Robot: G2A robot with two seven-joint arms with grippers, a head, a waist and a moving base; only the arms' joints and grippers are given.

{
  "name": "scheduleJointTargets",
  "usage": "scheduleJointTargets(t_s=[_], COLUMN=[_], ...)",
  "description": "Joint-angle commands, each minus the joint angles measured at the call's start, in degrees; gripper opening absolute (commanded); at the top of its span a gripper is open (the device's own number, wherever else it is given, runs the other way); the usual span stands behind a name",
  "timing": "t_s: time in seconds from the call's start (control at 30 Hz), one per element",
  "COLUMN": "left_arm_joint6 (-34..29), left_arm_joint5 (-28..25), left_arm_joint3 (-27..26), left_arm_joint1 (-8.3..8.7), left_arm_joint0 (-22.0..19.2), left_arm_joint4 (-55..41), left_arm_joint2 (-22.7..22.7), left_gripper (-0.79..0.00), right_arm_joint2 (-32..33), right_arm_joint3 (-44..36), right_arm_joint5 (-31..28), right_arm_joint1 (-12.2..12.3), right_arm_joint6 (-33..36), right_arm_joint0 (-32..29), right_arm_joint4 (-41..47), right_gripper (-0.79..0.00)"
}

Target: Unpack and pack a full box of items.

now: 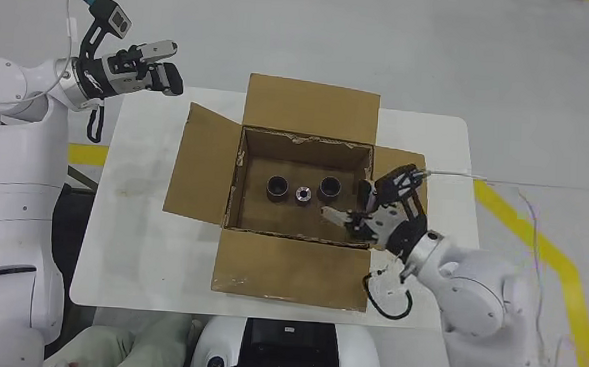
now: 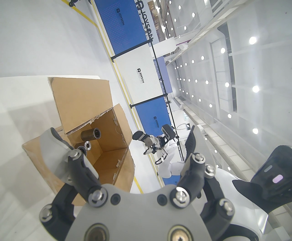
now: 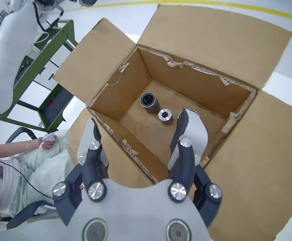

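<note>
Right gripper (image 3: 139,124) hangs over the box (image 1: 314,102) at 4 o'clock, jaws spread, empty. Left gripper (image 1: 162,68) is likewise, out at 10 o'clock. Three cylinders (image 1: 302,193) sit inside, so I'd drop straight and straddle the nearest.

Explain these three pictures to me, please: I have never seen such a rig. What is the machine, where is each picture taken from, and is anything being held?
It is a two-armed robot at a white table. One picture looks down from above its arms; the other two come from a camera on each wrist. On the table stands an open cardboard box, flaps spread. On its floor stand, in a row, a dark cylinder, a shiny ring and another dark cylinder. The left arm hangs beside the table's far corner, away from the box; its jaws are open and empty. The right arm is at the box's opposite rim, its camera looking down inside; its jaws are open too, holding nothing.
</note>
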Motion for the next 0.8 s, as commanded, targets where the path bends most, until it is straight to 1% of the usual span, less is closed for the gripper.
scheduleJointTargets(t_s=[0.0, 0.03, 0.1, 0.13, 0.17, 0.2, 0.37, 0.77], left_arm_joint6=[0.0, 0.0, 0.0, 0.0, 0.0, 0.0, 0.0, 0.0], left_arm_joint5=[0.0, 0.0, 0.0, 0.0, 0.0, 0.0, 0.0, 0.0], left_arm_joint3=[0.0, 0.0, 0.0, 0.0, 0.0, 0.0, 0.0, 0.0], left_arm_joint1=[0.0, 0.0, 0.0, 0.0, 0.0, 0.0, 0.0, 0.0], left_arm_joint0=[0.0, 0.0, 0.0, 0.0, 0.0, 0.0, 0.0, 0.0], left_arm_joint4=[0.0, 0.0, 0.0, 0.0, 0.0, 0.0, 0.0, 0.0], left_arm_joint2=[0.0, 0.0, 0.0, 0.0, 0.0, 0.0, 0.0, 0.0], left_gripper=[0.0, 0.0, 0.0, 0.0, 0.0, 0.0, 0.0, 0.0], right_arm_joint2=[3.19, 4.85, 8.24, 9.82, 11.43, 12.85, 18.4, 24.51], right_arm_joint3=[0.31, 0.5, 0.93, 1.3, 1.65, 2.0, 4.17, 10.87], right_arm_joint5=[-0.35, -0.64, -1.31, -1.65, -1.81, -1.92, -2.35, -2.45], right_arm_joint1=[0.27, 0.42, 0.74, 0.89, 1.04, 1.19, 1.79, 2.91], right_arm_joint6=[-0.36, -0.53, -0.56, -0.58, -0.72, -0.86, -1.67, -2.59], right_arm_joint0=[-0.58, -0.95, -1.6, -1.92, -2.16, -2.42, -3.42, -5.0], right_arm_joint4=[2.96, 4.8, 7.78, 9.62, 10.74, 11.58, 16.59, 23.8], right_gripper=[-0.157, -0.157, -0.132, -0.099, -0.037, 0.0, 0.0, 0.0])
